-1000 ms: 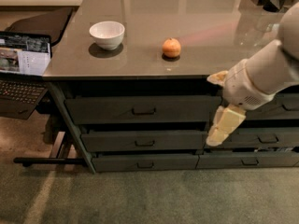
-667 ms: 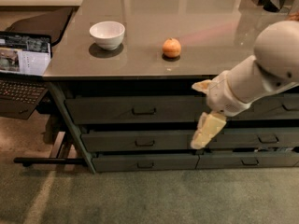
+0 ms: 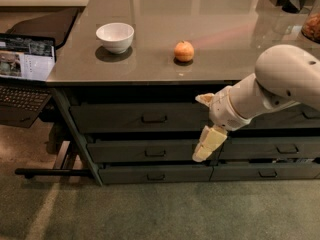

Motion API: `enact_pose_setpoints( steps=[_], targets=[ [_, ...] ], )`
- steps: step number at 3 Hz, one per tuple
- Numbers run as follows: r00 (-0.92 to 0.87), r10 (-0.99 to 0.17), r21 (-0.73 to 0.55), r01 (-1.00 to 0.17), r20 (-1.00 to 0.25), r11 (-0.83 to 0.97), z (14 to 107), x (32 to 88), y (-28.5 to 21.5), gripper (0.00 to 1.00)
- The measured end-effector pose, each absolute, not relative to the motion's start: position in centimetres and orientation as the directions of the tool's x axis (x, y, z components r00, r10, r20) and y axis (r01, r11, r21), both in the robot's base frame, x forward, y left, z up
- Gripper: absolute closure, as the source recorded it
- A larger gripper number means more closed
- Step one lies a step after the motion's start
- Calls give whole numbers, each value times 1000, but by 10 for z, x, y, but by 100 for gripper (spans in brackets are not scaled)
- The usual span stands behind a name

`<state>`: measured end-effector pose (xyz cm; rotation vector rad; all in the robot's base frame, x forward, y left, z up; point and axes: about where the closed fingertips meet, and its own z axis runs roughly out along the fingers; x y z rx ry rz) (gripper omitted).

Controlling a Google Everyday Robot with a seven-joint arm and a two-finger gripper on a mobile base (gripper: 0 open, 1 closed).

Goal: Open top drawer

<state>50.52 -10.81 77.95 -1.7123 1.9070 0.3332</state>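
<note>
- Found the bowl (image 3: 115,36) on the surface (image 3: 220,24), toward its left end.
- Saw the orange (image 3: 184,51) to the right of the bowl, well apart from it and nearer the front edge.
- Placed the top drawer (image 3: 110,118) directly under the surface, with the middle drawer (image 3: 125,152) and bottom drawer (image 3: 130,174) stacked below it.
- Noted more drawers (image 3: 280,149) to the right of that stack.
- Spotted the hand (image 3: 206,123) before the top drawer's right end, right of its handle (image 3: 154,118), below the orange, with the arm (image 3: 270,89) reaching in from the right.
- Found the laptop (image 3: 25,69) left of the surface and lower.
</note>
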Motion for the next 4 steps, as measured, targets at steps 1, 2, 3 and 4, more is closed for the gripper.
enact_pose_setpoints(
  steps=[1, 2, 3, 4],
  targets=[
    [-17, -819, -188, -970, -574, 152, 765, 520, -105, 0],
    [-11, -803, -192, -969, -595, 155, 742, 544, -98, 0],
    [-15, -793, -197, -966, -609, 170, 723, 571, -93, 0],
    [-29, -775, -199, -960, -631, 198, 705, 597, -88, 0]
  ],
)
